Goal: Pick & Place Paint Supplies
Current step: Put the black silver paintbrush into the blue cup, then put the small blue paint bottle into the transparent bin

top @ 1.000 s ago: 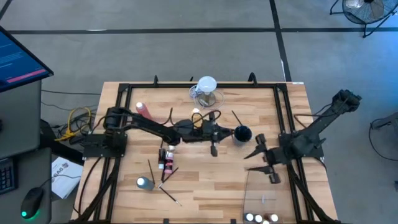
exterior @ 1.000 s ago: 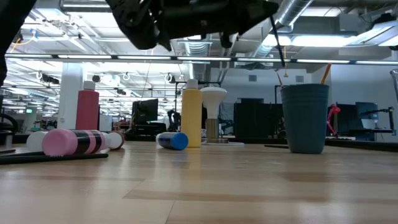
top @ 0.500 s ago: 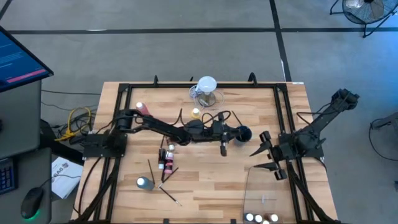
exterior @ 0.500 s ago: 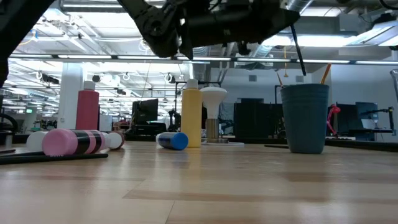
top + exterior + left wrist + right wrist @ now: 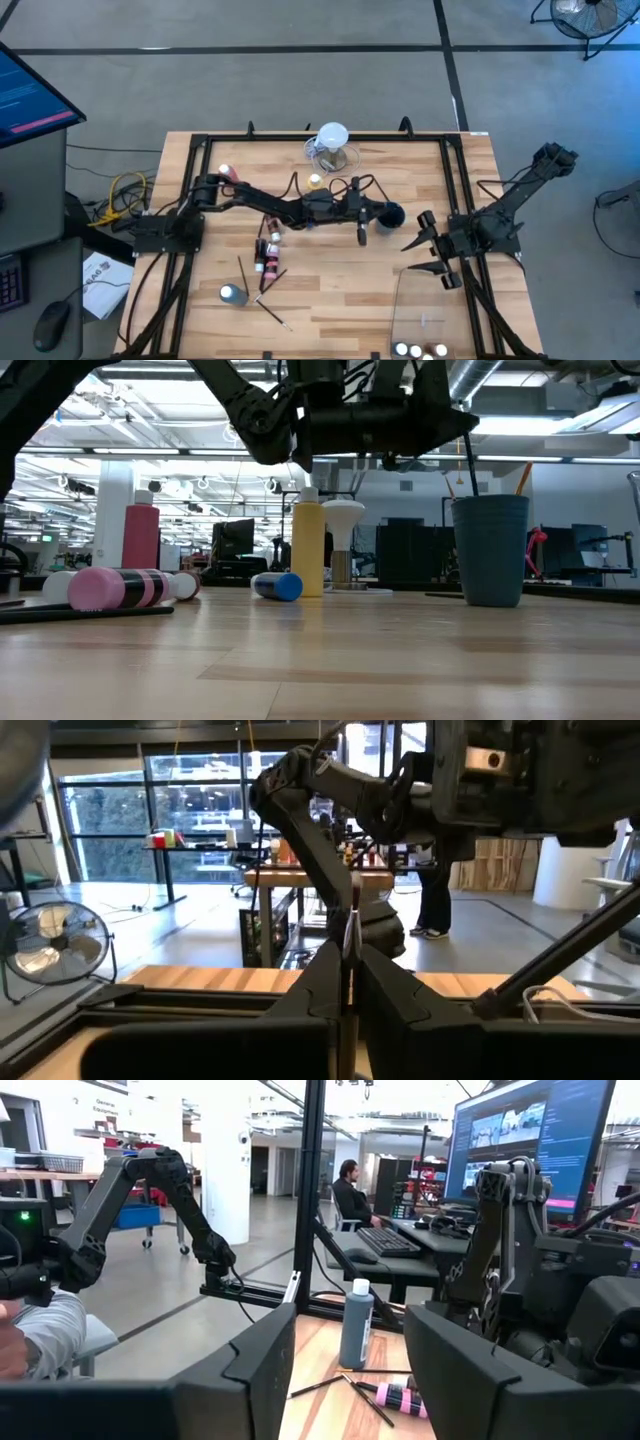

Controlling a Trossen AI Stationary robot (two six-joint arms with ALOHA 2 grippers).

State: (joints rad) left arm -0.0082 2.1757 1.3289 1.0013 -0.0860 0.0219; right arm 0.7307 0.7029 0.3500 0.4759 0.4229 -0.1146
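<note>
My left gripper (image 5: 378, 212) reaches level across the middle of the table, shut on a thin dark paintbrush (image 5: 468, 460). The brush's lower end hangs at the rim of the blue-grey cup (image 5: 490, 550), where other brushes stand. My right gripper (image 5: 420, 245) waits open near the right edge, holding nothing. A pink bottle (image 5: 110, 588) and a blue-capped bottle (image 5: 277, 586) lie on their sides. A yellow bottle (image 5: 308, 550) and a pink-red bottle (image 5: 141, 538) stand upright. Loose brushes (image 5: 243, 272) lie near the front left. My left gripper pinches the paintbrush's shaft (image 5: 350, 935) between its two shut fingers. The fingers come level from the table's left and lie across the brush. The brush stands nearly upright, lifted clear of the table, its lower end (image 5: 474, 490) over the cup's mouth.
A lamp with a white round top (image 5: 332, 145) stands at the far middle. Small white-capped bottles (image 5: 420, 350) sit in a clear tray at the front right. A dark frame (image 5: 200, 140) runs around the table. A person sits at a desk beyond the table (image 5: 350, 1195).
My left gripper has carried the paintbrush toward the table's right edge and a little down, until it hangs over the cup. The brush has stayed nearly upright. The gripper has stayed shut on it.
</note>
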